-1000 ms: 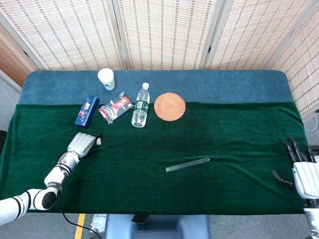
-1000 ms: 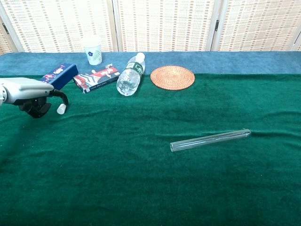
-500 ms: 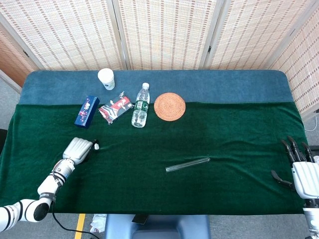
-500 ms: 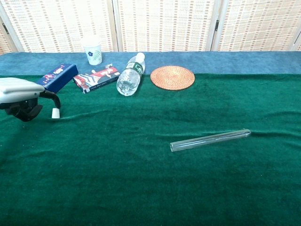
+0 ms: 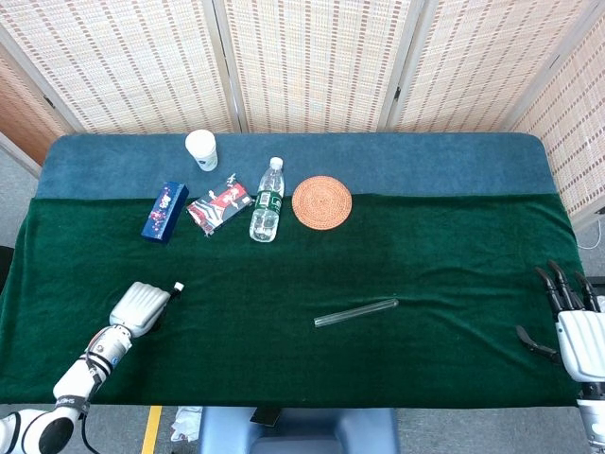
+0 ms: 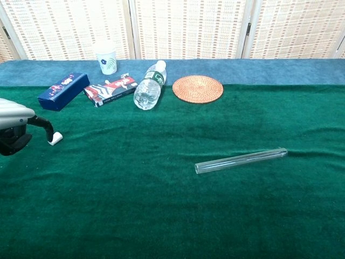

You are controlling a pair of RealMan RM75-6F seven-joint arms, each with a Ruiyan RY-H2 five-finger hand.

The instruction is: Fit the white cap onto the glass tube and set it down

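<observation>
Woven screen panels (image 5: 312, 57) behind table; green cloth (image 5: 378, 255) over blue.

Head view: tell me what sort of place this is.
Probably a staged indoor test setup, not a home or lab bench: a table draped in green and blue cloth, woven folding screens closing it off behind, and unrelated props laid out, like a water bottle and glass tube.

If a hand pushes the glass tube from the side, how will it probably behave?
The glass tube lies flat on the green cloth. Being round and smooth, it would probably roll, though the soft cloth may slow it. It looks thin and clear, so likely fragile and slippery to hold.
</observation>
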